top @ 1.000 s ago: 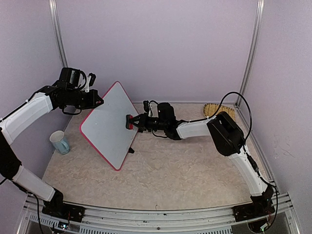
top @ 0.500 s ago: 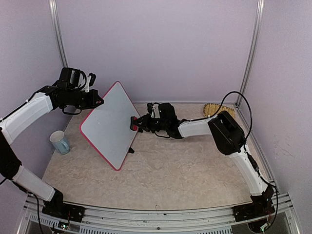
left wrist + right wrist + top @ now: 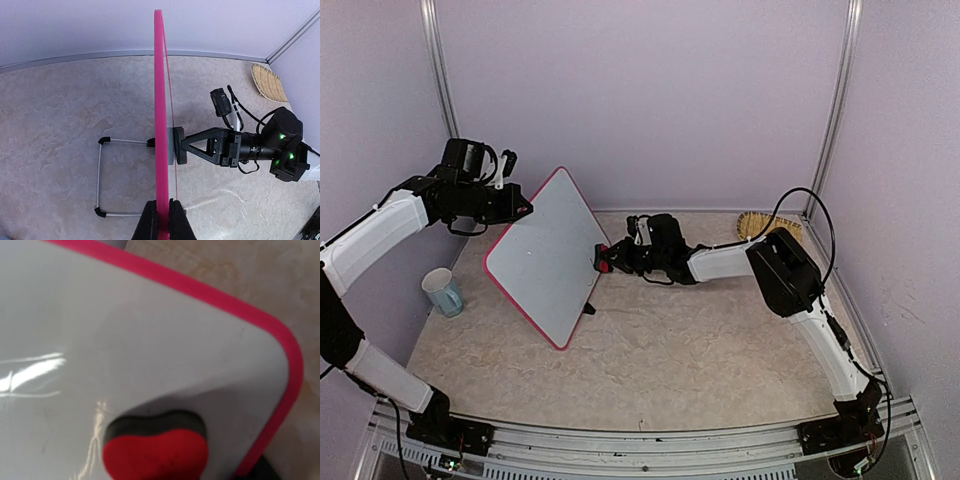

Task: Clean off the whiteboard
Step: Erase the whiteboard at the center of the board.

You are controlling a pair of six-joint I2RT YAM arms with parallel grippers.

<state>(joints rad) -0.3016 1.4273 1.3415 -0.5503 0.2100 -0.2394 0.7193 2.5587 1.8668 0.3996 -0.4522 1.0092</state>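
Observation:
The whiteboard (image 3: 545, 258), white with a pink-red frame, stands tilted on one corner on the table. My left gripper (image 3: 523, 210) is shut on its upper-left frame edge; the left wrist view shows the frame (image 3: 160, 100) edge-on between the closed fingers (image 3: 161, 216). My right gripper (image 3: 610, 262) is shut on a red heart-shaped eraser (image 3: 601, 262) with a grey felt pad. The pad (image 3: 171, 146) rests against the board face near the right corner. In the right wrist view the eraser (image 3: 156, 452) sits low over the white surface (image 3: 125, 335); the fingers themselves are hidden.
A pale blue mug (image 3: 442, 292) stands at the left near the wall. A woven straw mat (image 3: 767, 225) lies at the back right corner. The board's wire stand (image 3: 100, 175) with black feet juts out behind it. Walls close in three sides.
My right gripper has slid the eraser rightward and slightly down across the board, toward its right corner. The left arm and the board have not moved.

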